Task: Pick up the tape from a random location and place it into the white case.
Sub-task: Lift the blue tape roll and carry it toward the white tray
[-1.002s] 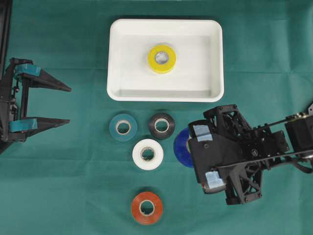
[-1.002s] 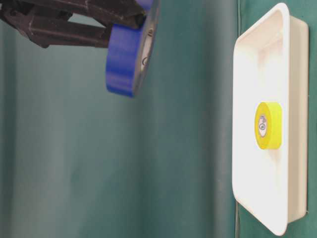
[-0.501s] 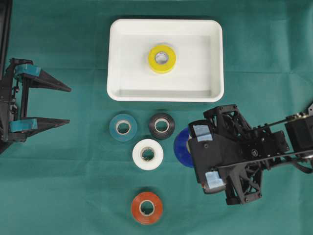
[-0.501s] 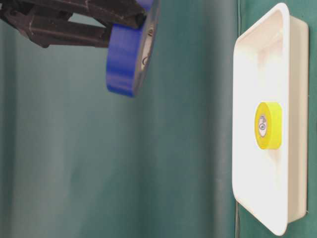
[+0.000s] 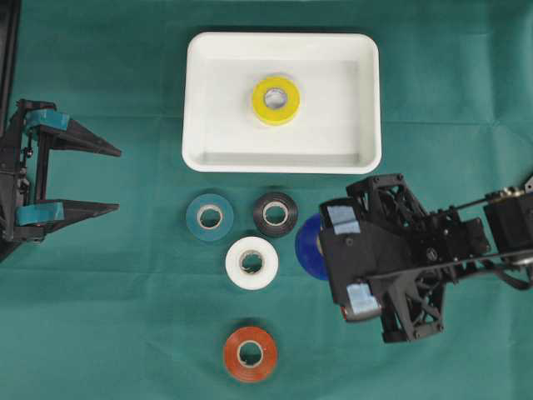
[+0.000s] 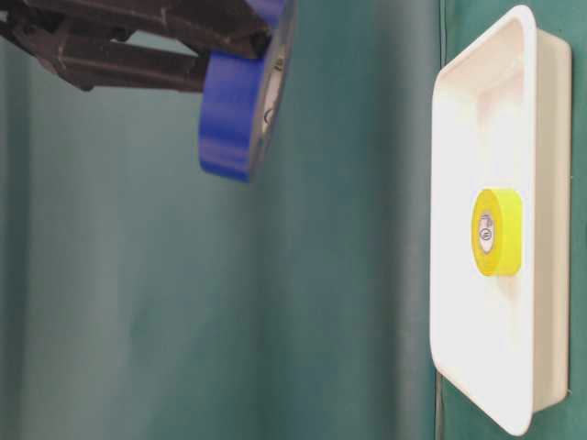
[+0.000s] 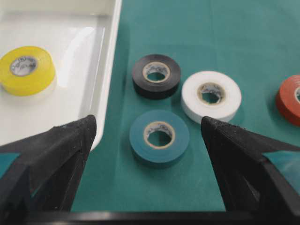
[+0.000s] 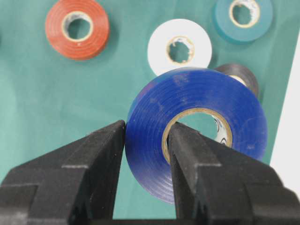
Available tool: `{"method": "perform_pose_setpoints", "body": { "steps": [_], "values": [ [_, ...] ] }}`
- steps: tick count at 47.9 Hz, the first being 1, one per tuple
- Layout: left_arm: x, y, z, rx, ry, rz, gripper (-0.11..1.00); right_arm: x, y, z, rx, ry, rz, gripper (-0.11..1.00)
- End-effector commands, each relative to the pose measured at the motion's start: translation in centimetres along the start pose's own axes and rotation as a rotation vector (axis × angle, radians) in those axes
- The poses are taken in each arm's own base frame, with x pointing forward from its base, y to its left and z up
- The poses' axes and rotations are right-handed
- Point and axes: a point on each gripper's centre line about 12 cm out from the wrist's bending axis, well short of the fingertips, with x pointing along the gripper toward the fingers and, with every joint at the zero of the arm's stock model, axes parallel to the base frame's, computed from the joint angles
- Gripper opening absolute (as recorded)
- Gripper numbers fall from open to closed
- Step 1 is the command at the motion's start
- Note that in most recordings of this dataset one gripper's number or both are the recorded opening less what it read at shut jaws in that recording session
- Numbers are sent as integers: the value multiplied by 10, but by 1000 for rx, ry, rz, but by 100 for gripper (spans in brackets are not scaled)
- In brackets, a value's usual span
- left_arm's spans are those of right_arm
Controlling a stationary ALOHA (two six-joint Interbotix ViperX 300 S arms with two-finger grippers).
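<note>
My right gripper (image 8: 146,129) is shut on a blue tape (image 8: 187,93) roll, one finger outside the roll and one through its core. The roll hangs tilted above the green cloth, off the table (image 6: 229,115). In the overhead view it (image 5: 309,248) pokes out from under the right gripper (image 5: 326,250), just below the white case's (image 5: 281,38) right front corner. A yellow tape (image 5: 276,100) lies flat inside the case. My left gripper (image 5: 117,178) stands open at the far left with nothing between its fingers.
On the cloth in front of the case lie a teal roll (image 5: 209,217), a black roll (image 5: 275,214), a white roll (image 5: 251,262) and, nearer the front, an orange-red roll (image 5: 250,353). The teal roll (image 7: 159,137) lies ahead of the left gripper.
My right gripper has shifted slightly toward the white case with the blue tape in it. The left arm has not moved.
</note>
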Motion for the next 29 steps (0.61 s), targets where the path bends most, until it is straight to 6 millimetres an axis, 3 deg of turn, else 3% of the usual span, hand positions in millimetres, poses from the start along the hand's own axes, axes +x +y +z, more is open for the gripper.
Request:
{"method": "perform_pose_setpoints", "body": {
  "steps": [1,12,29],
  "values": [
    [1,1,4,-3,-12,3,98,-14,-9,8,21,-47,-7,32],
    [0,1,5,-3,-17,3,98,-13,-43,11,68,-49,-75,32],
    [0,1,6,-1,-18,3,98,-14,-118,11,192,-48,-205,32]
  ]
}}
